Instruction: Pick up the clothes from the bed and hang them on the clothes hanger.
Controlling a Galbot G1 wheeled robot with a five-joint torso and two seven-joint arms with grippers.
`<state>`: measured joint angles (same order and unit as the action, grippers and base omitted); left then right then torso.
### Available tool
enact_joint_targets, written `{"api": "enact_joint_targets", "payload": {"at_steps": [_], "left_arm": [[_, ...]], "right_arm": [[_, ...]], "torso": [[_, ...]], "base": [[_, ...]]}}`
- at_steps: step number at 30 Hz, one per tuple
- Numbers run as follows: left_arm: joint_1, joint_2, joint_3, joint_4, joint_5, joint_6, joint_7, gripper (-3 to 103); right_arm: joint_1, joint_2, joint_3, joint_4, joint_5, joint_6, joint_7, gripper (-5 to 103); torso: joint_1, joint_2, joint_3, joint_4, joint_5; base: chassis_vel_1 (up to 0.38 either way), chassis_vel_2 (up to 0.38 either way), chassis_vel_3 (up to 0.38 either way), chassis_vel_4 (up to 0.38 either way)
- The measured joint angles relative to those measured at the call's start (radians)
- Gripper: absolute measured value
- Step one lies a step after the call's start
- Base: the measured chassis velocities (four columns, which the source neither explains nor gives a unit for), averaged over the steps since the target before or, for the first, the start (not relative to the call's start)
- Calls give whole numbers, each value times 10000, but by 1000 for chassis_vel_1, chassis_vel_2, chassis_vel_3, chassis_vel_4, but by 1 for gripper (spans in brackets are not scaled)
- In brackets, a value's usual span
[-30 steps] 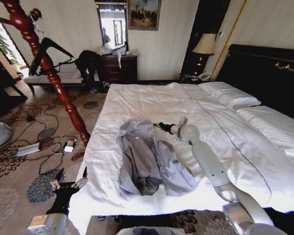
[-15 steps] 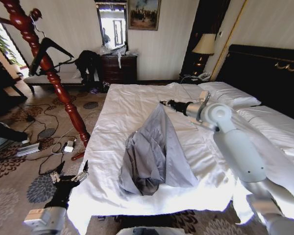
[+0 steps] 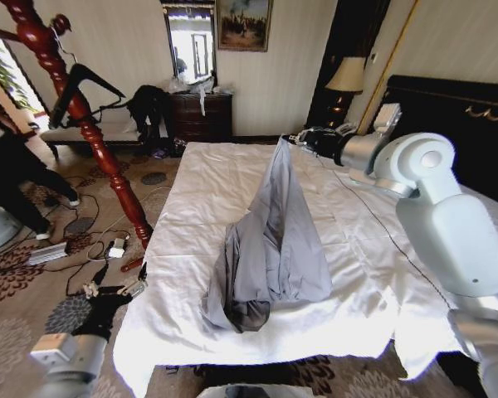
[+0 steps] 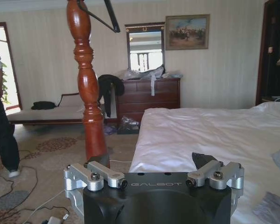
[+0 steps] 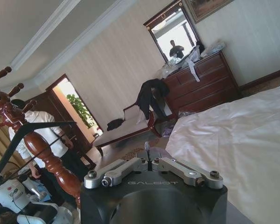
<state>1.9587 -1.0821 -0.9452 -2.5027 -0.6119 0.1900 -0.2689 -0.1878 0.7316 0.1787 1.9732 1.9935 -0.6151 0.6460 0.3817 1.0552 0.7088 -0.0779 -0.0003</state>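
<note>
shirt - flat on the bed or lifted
Partly lifted: the right gripper is shut on the shirt, whose bunched lower end lies on the bed.

Bedroom w/ striped cream walls, patterned carpet, dark wood furniture.

Far wall: dark wood dresser (image 3: 201, 116) w/ clutter on top, mirror (image 3: 190, 43) above it, framed painting (image 3: 244, 23) just beside mirror. Black garment (image 3: 149, 106) hangs at dresser's left end. Low daybed (image 4: 46, 112) w/ pale cushion along wall, next to bright doorway (image 4: 1, 65) w/ daylight coming in. Lamp (image 3: 346, 76) w/ cream shade on nightstand in far right corner, near dark door frame. Tall red-brown turned wooden pole (image 3: 76, 112) stands on carpet (image 3: 33, 307), which is brown w/ floral medallions; cables and a power strip (image 3: 46, 253) are scattered near pole's base. White crown moulding at ceiling.
</note>
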Motion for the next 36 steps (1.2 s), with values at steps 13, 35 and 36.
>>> {"api": "enact_joint_targets", "payload": {"at_steps": [13, 35, 36], "left_arm": [[-3078, 5304, -3281, 1, -6039, 1412, -1684, 100], [-8183, 9204, -2287, 3119, -9993, 1547, -1532, 100], [-8245, 9422, -2317, 3499, -10246, 1564, -1528, 100]], "right_arm": [[-1556, -1272, 1339, 963, 128, 227, 122, 0], [-3851, -2390, 3493, 1648, 44, 226, -190, 0], [-3804, -2328, 3443, 1580, 15, 190, -217, 0]], "torso": [[3, -1, 0, 4, 3], [1, 0, 0, 1, -1], [1, -1, 0, 1, 0]], "base": [[0, 0, 0, 0], [0, 0, 0, 0], [0, 0, 0, 0]]}}
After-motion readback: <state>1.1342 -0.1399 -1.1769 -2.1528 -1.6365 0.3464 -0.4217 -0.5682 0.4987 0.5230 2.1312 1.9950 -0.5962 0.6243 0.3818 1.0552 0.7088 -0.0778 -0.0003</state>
